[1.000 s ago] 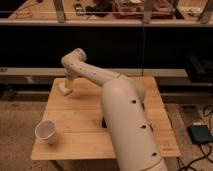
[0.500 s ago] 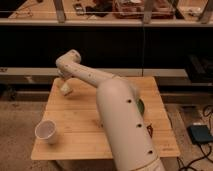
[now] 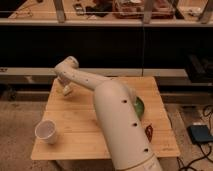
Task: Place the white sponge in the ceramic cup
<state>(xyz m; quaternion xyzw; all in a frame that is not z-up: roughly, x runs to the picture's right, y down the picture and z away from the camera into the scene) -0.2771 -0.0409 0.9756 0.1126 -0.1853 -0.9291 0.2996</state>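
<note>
The ceramic cup (image 3: 46, 132) is a plain white cup standing upright near the front left corner of the wooden table (image 3: 80, 125). My arm reaches from the bottom middle up over the table to its far left part. My gripper (image 3: 65, 90) hangs below the wrist, low over the far left edge of the table, well behind the cup. A small pale lump shows at the gripper's end. I cannot tell whether it is the white sponge or part of the gripper. No sponge shows elsewhere on the table.
A green bowl (image 3: 139, 106) sits on the right half of the table, mostly hidden behind my arm. A small red thing (image 3: 149, 131) lies near the front right. A dark shelf with a railing runs behind the table. A blue box (image 3: 201, 134) lies on the floor at right.
The arm has swung a little to the left, uncovering part of the green bowl. The gripper has shifted slightly towards the table's front. The cup has not moved.
</note>
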